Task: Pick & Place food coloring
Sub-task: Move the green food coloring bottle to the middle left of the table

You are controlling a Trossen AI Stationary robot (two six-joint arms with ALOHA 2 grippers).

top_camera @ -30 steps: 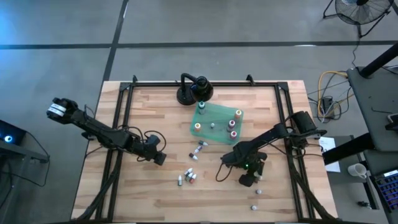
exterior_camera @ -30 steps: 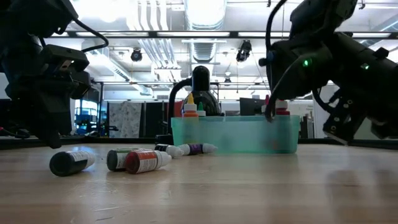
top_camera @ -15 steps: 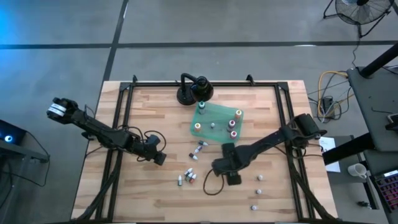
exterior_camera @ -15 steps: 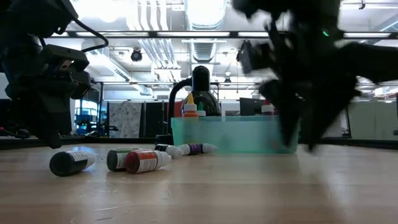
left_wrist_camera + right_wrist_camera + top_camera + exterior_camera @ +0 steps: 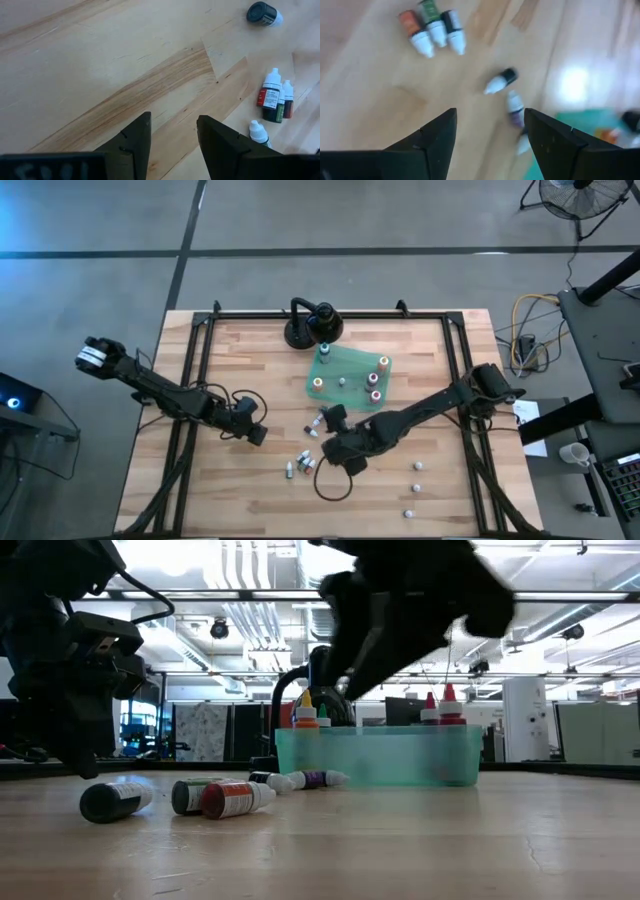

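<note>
Overhead, the right gripper hangs released beside loose food coloring bottles mid-bench; others stand in the green tray. The left gripper waits empty, parted.

Open jaws, bottles on table

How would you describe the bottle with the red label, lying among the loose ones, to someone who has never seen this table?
Start at the green tray in the middle of the wooden table. Toward the front edge lie three bottles side by side. The red-labelled bottle is at one end, next to a green-labelled one.
</note>
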